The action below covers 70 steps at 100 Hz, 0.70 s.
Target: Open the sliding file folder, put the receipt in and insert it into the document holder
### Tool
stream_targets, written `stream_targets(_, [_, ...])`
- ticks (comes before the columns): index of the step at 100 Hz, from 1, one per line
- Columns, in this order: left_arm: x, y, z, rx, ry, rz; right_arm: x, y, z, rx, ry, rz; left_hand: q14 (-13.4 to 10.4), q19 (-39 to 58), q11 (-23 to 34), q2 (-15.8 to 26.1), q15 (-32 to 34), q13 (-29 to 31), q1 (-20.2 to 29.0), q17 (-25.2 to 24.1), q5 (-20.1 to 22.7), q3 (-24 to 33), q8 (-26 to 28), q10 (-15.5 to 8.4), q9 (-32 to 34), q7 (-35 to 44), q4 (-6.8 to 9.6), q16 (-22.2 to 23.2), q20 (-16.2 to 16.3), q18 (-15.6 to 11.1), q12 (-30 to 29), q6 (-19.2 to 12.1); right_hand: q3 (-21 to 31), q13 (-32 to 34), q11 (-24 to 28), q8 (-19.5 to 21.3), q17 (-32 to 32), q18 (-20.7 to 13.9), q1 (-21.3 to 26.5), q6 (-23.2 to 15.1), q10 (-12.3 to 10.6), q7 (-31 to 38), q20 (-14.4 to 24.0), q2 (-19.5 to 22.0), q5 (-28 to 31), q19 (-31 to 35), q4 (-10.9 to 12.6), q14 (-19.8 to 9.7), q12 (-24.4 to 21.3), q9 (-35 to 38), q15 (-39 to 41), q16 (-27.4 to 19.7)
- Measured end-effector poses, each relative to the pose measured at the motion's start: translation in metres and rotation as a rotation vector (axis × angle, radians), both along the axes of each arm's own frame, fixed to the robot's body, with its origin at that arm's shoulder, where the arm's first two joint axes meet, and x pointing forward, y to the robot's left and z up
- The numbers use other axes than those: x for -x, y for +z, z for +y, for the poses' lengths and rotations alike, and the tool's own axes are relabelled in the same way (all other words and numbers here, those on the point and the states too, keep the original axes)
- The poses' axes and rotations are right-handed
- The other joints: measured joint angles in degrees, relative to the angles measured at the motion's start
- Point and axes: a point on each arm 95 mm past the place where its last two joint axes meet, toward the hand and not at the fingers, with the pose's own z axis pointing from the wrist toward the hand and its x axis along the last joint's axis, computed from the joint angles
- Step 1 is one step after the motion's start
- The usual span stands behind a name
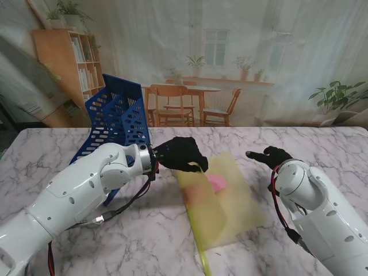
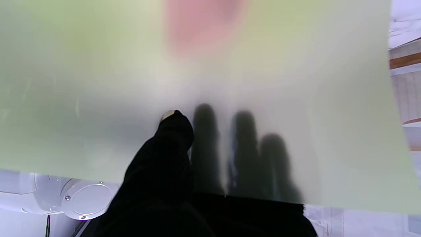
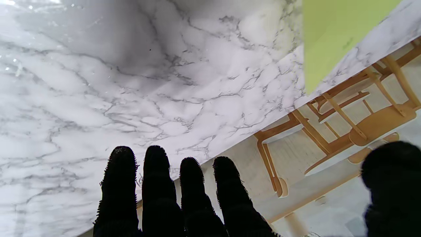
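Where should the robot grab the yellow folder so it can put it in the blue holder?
Probably by the far-left corner, where the left hand already pinches the yellow folder, thumb on one face and fingers behind. That edge is lifted off the table, so fingers fit around it. The rest lies too flat to get under. The blue holder stands just left. The right hand is open, apart.

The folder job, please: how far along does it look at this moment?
Done: the pink receipt shows inside the yellow folder. In hand: the left hand pinches the folder's far edge, lifting it; the right hand hovers open. Left: slotting it into the blue document holder.
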Motion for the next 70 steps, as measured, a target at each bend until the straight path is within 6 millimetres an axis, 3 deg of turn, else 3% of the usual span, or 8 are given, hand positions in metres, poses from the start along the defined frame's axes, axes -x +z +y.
stream_targets(15, [0.000, 0.000, -0.001, -0.001, -0.002, 0.001, -0.001, -0.003, 0.004, -0.056, -0.010, 0.033, 0.00, 0.00, 0.00, 0.00, 0.00, 0.00, 0.00, 0.00, -0.01, 0.00, 0.00, 0.00, 0.00, 0.01, 0.00, 0.00, 0.00, 0.00, 0.00, 0.00, -0.48, 6.54, 5.21, 4.24, 5.97, 1.30, -2.13, 2.02, 2.27, -0.15, -0.81, 0.81, 2.94, 9.44, 0.00, 2.37, 1.82, 5.20, 8.39, 2.73])
stream_targets(30, [0.001, -0.001, -0.001, -0.003, -0.004, 0.002, 0.000, -0.010, 0.010, -0.108, -0.021, 0.075, 0.00, 0.00, 0.00, 0.00, 0.00, 0.00, 0.00, 0.00, -0.01, 0.00, 0.00, 0.00, 0.00, 0.01, 0.00, 0.00, 0.00, 0.00, 0.00, 0.00, -0.52, 13.19, 7.44, 5.18, 11.79, 3.15, -2.13, 3.31, 4.21, -1.36, -1.28, 1.47, 6.43, 15.28, 0.00, 3.93, 2.99, 9.80, 12.90, 4.10])
stream_targets(41, [0.001, -0.001, -0.003, -0.009, -0.008, 0.007, 0.003, -0.013, 0.016, -0.131, -0.004, 0.102, 0.00, 0.00, 0.00, 0.00, 0.00, 0.00, 0.00, 0.00, -0.01, 0.00, 0.00, 0.00, -0.01, 0.01, 0.00, 0.00, 0.00, 0.00, 0.00, 0.00, -1.15, 19.78, 7.90, 5.23, 16.87, 5.40, -2.14, 3.34, 4.85, -2.86, -1.26, 2.95, 7.68, 19.25, 0.00, 4.70, 3.06, 17.35, 16.65, 5.22])
stream_targets(58, [-0.001, -0.003, -0.007, -0.020, -0.010, 0.018, 0.010, -0.011, 0.026, -0.178, 0.031, 0.118, 0.00, 0.00, 0.00, 0.00, 0.00, 0.00, 0.00, 0.00, -0.01, 0.00, 0.00, 0.00, -0.01, 0.01, 0.00, 0.00, 0.00, 0.00, 0.00, 0.00, -1.47, 32.91, 8.72, 5.94, 27.74, 8.59, -2.85, 3.37, 4.77, -3.64, 2.06, 3.44, 9.90, 27.22, 0.00, 4.92, 3.96, 30.41, 22.97, 7.33])
stream_targets(70, [-0.003, -0.005, -0.010, -0.028, -0.007, 0.026, 0.015, -0.007, 0.033, -0.210, 0.054, 0.111, 0.00, 0.00, 0.00, 0.00, 0.00, 0.00, 0.00, 0.00, -0.01, 0.00, 0.01, 0.00, -0.01, 0.01, 0.00, 0.00, 0.00, 0.00, 0.00, 0.00, -1.67, 40.31, 14.35, 5.94, 34.08, 9.53, -4.09, 3.37, 2.70, -1.90, 4.41, 5.16, 9.84, 33.19, 0.00, 3.79, 6.14, 38.45, 30.14, 10.16])
